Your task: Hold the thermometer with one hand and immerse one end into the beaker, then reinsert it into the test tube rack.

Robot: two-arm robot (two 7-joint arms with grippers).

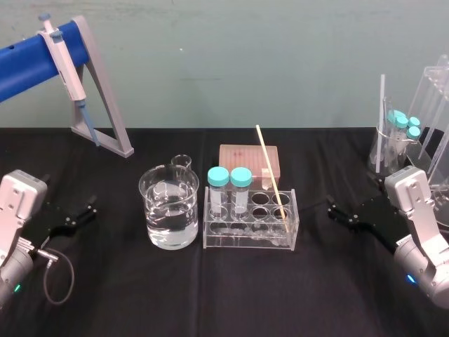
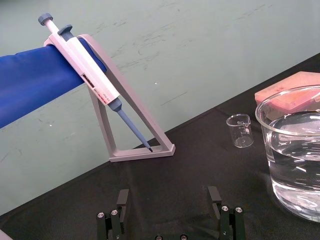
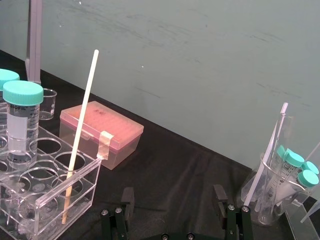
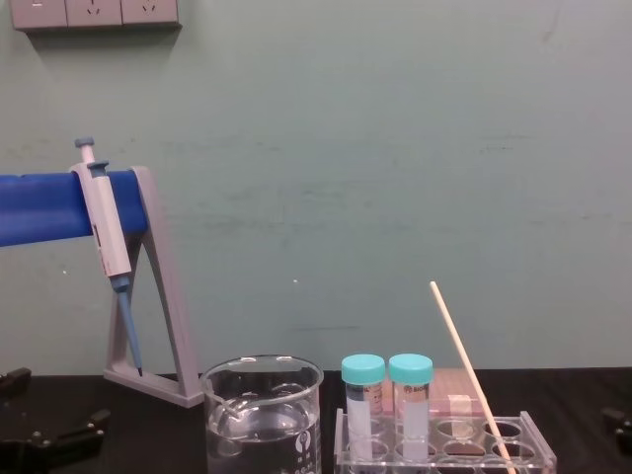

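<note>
Nearest me, low on either side of the test tube rack point(image 1: 249, 243), the two grippers rest on the black cloth point(image 1: 224, 298). The left gripper point(image 1: 85, 210) sits well to the rack's left and the right gripper point(image 1: 334, 212) nearer on its right. Each is released, its black fingers point(image 3: 127, 199) spread with nothing between them, and neither touches any glassware. The rack is clear acrylic with round holes in its top plate. The thermometer point(image 1: 272, 175), a thin cream rod, stands in the back hole at the rack's right end. Its foot is down inside the rack, and it tilts so its top leans back and toward the rack's left, rising well above everything else in the rack. Two teal-capped tubes point(image 1: 219, 179) stand upright side by side in the back holes at the rack's left end. The beaker point(image 1: 151, 203) stands just beside the rack's left end, partly filled with clear liquid. A small beaker point(image 1: 181, 161) sits behind the rack's left end, and a pink box point(image 1: 242, 158) lies just behind the rack. Far back and to the rack's left, a pipette point(image 1: 66, 67) hangs on a grey stand point(image 1: 105, 105). Back and to the rack's right, a glass flask point(image 1: 393, 151) holds more teal-capped tubes.
</note>
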